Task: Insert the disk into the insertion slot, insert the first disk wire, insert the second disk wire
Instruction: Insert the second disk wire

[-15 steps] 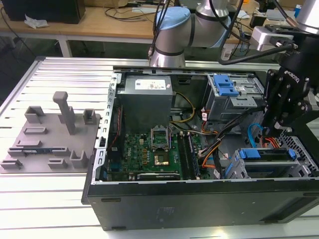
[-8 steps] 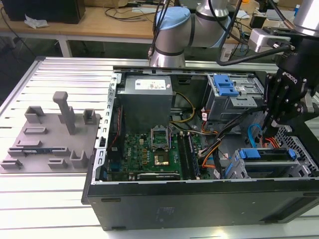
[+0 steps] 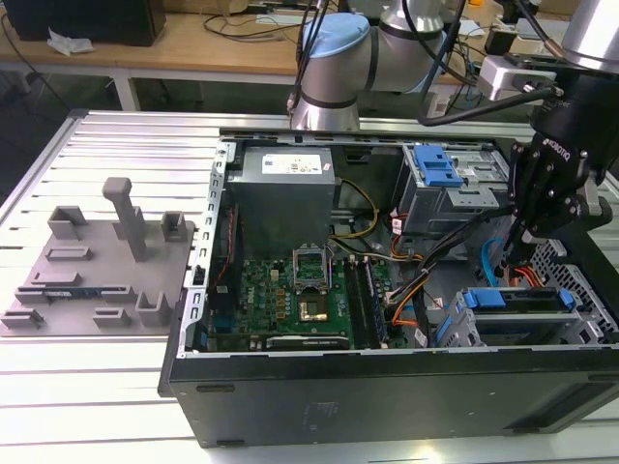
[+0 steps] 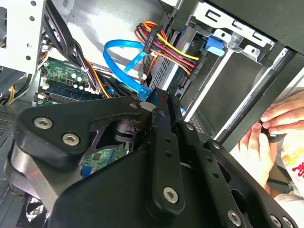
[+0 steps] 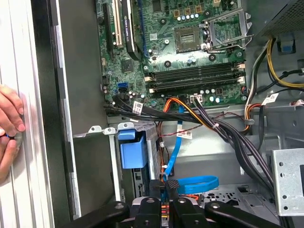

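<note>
While on ribbed metal table [image 3: 116, 387], open computer case [image 3: 387, 396], wooden bench [image 3: 193, 48] behind.

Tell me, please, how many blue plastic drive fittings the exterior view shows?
2: a blue latch on the far bay, and the disk's blue carrier in front; others may be hidden.

The end effector [image 5: 167, 190] tips and a person's hands [image 4: 270, 137] are cut off.
</note>
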{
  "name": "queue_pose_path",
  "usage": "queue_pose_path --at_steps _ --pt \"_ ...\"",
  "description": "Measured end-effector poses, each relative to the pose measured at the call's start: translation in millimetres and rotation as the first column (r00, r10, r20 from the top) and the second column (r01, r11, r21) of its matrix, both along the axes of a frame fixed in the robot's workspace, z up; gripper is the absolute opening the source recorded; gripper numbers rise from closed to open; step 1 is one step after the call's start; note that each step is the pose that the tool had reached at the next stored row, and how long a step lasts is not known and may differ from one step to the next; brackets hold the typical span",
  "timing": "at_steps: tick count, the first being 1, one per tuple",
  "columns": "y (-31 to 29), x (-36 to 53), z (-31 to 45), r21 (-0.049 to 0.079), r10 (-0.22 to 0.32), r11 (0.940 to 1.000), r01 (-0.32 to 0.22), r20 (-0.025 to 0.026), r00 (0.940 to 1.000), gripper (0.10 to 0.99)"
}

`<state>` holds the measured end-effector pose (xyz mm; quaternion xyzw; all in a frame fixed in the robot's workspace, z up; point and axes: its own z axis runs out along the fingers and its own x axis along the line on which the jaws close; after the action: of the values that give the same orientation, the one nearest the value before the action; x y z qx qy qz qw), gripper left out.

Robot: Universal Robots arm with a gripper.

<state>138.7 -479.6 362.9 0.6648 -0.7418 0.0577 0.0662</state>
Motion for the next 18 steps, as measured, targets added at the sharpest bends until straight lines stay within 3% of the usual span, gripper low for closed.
queue_pose_path --at_steps 6,9,13,14,16,18 --pt "-0.1 -0.6 -0.2 -0.001 0.000 1.0000 0.000 0.0010 1.0000 0.161" --pt "-3.6 -2.8 -0.2 0.004 0.000 1.0000 0.000 0.0285 0.9996 0.161" --pt "-16.2 -2.8 -0.2 0.009 0.000 1.0000 0.000 0.0297 0.9996 0.161" --pt "-22.1 -2.9 -0.5 0.021 -0.001 0.9998 0.000 0.0297 0.9996 0.161" --pt "-28.0 -2.8 -0.6 0.044 -0.001 0.9990 0.000 0.0297 0.9996 0.161" --pt "-32.4 -2.8 -0.8 0.077 -0.002 0.9970 0.000 0.0296 0.9996 0.161"
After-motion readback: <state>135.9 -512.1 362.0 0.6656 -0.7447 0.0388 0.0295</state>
